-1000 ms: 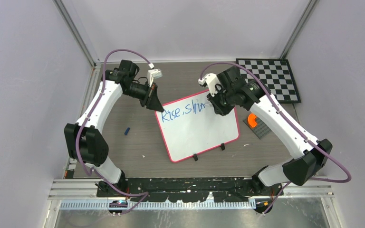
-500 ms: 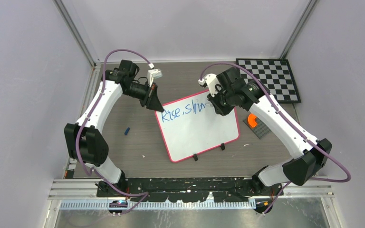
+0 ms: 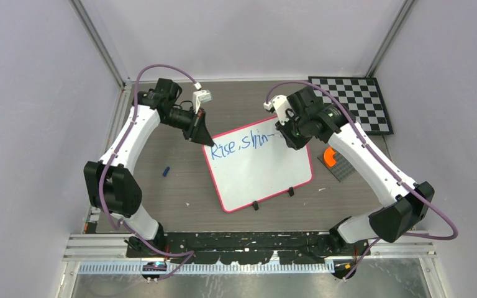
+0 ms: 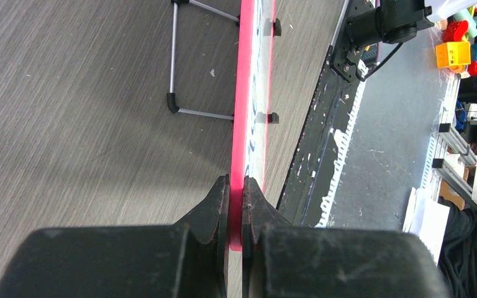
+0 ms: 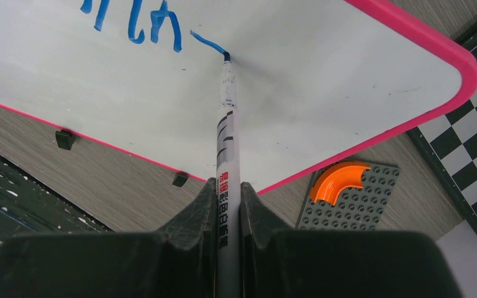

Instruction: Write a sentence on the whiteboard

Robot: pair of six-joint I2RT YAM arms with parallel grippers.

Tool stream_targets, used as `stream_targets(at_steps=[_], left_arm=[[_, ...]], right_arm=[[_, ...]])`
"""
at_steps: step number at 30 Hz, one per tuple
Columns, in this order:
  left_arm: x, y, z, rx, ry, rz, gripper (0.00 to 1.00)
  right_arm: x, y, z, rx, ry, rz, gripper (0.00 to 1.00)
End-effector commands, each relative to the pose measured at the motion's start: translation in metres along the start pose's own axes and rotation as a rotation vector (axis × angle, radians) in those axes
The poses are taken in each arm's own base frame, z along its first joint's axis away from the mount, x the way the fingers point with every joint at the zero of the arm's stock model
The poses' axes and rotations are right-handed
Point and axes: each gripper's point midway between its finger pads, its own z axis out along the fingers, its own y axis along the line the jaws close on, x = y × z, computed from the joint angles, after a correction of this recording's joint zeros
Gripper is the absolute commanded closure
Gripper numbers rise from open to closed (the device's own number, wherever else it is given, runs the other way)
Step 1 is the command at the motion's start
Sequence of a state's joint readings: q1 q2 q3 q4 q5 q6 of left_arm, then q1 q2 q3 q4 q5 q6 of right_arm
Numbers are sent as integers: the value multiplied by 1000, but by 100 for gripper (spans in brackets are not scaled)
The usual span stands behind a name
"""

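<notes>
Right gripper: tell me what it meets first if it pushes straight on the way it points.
The whiteboard: the marker held in the right gripper has its tip on it, at the end of the blue stroke.

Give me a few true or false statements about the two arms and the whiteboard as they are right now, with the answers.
1. The left end effector is clamped on the pink rim of the whiteboard. True.
2. The right end effector holds an eraser. False: it grips a marker, whose tip touches the board.
3. The writing on the board is red. False: it is blue.
4. An orange curved piece sits on a grey studded plate beside the board. True.
</notes>
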State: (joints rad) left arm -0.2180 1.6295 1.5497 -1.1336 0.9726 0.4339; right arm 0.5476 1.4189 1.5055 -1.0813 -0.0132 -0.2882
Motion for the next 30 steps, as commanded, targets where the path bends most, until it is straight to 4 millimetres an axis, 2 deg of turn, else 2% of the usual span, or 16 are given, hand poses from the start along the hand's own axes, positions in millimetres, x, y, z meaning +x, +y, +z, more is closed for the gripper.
stream_targets(at_steps=[1, 8, 13, 17, 24, 30], left_arm=[[2, 14, 0, -62, 21, 45, 100], [2, 13, 0, -62, 20, 47, 100], [2, 13, 0, -65, 22, 48, 100], [2, 13, 0, -64, 20, 47, 100], [3, 14, 1, -64, 24, 45, 100], [4, 15, 1, -66, 25, 44, 100]], right_arm=[[-16, -20, -10, 76, -57, 0, 100], [-31, -23, -12, 77, -91, 3, 100], [-35, -22, -10, 65, -91, 9, 100], [-38, -10, -7, 1, -101, 15, 100], [-38, 1, -4, -43, -98, 12, 100], [-26, 5, 2, -51, -60, 0, 100]])
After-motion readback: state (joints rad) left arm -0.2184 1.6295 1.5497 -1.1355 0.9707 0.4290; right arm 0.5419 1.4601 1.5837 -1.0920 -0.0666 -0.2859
